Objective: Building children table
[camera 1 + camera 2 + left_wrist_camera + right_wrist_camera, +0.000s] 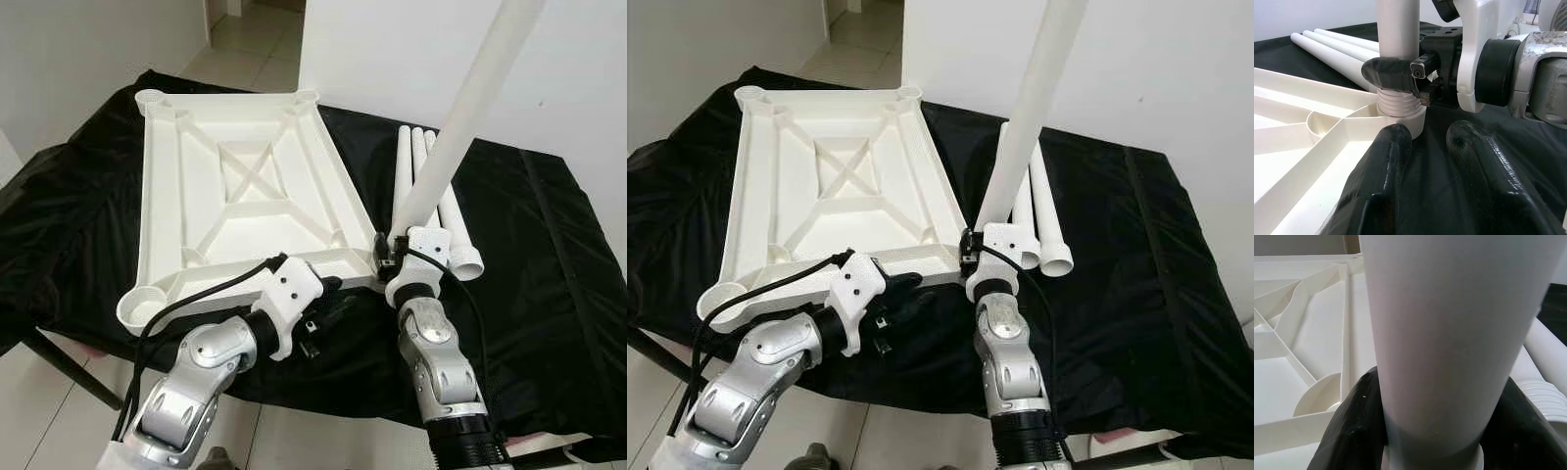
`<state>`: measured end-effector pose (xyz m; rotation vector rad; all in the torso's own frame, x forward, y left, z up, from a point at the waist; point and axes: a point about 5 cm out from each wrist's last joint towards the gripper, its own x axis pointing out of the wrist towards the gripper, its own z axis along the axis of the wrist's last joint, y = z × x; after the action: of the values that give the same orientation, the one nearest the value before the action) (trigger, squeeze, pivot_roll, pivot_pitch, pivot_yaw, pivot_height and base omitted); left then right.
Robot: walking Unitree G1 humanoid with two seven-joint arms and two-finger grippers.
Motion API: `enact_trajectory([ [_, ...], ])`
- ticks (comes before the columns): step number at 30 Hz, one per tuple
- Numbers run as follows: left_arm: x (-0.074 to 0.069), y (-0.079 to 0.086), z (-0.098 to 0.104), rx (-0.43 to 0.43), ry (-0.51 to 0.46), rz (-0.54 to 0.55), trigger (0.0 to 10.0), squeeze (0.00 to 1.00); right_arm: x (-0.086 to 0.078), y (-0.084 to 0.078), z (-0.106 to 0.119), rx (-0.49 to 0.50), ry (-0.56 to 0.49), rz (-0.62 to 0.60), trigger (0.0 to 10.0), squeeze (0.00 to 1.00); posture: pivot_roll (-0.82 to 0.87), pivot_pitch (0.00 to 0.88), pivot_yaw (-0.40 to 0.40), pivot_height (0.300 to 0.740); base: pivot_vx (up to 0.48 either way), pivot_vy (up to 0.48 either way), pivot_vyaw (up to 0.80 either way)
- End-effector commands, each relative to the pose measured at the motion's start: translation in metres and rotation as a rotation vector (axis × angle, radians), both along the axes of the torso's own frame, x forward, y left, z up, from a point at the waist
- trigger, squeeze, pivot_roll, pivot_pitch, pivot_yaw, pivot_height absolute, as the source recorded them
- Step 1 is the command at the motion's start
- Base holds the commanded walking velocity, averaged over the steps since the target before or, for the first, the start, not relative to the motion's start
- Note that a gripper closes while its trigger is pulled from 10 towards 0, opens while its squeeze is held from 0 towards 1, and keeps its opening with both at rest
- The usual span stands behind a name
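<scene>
1. Nearest the head camera, the two silver arms are reaching over the near edge of a black cloth (549,255) toward the near right corner of the upturned white tabletop (235,186).

2. The right gripper (1400,74) is clamping its fingers (1359,426) round a white leg (460,117) just above the leg's threaded end; the leg is standing nearly upright, leaning up and a little to the right, its top running out of the head views.

3. The threaded end is sitting in the round corner socket (1403,120) of the tabletop, with several turns of thread showing above the socket's rim, so by my judgement the leg is not yet fully seated.

4. The left gripper (328,313) is lying low at the tabletop's near edge, just to the left of that socket, its two black fingers (1383,166) standing apart and gripping nothing, pointing toward the leg's base.

5. The relation that counts: the leg's long axis is rising almost straight out of the socket, directly in line with the right gripper's hold, so the right arm is the one placed to turn or press it home, while the left is near enough to steady the tabletop.

6. Farther out, three spare legs (416,157) are lying side by side on the cloth just right of the tabletop, behind the standing leg, their long axes running away from the robot.

7. The three other corner sockets, including the near left one (145,304), are standing empty.
</scene>
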<state>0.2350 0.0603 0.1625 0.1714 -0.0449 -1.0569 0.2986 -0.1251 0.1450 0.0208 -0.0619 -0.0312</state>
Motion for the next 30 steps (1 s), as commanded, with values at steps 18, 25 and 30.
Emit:
enact_trajectory([
  [18,0.002,-0.001,0.003,-0.004,-0.010,0.037,10.0,0.00,0.012,-0.013,0.002,-0.046,-0.047,0.210,10.0,0.00,0.15,0.051,-0.096,0.740,0.000,0.000,0.00],
  [25,0.003,-0.002,0.004,-0.004,-0.015,0.035,10.0,0.00,0.017,-0.017,0.001,-0.067,-0.045,0.347,10.0,0.00,0.16,0.042,-0.094,0.740,0.000,0.000,0.00],
  [30,0.003,-0.001,0.004,0.005,-0.018,0.037,10.0,0.00,0.023,-0.023,-0.004,-0.121,-0.031,0.538,10.0,0.00,0.17,0.037,-0.091,0.740,0.000,0.000,0.00],
])
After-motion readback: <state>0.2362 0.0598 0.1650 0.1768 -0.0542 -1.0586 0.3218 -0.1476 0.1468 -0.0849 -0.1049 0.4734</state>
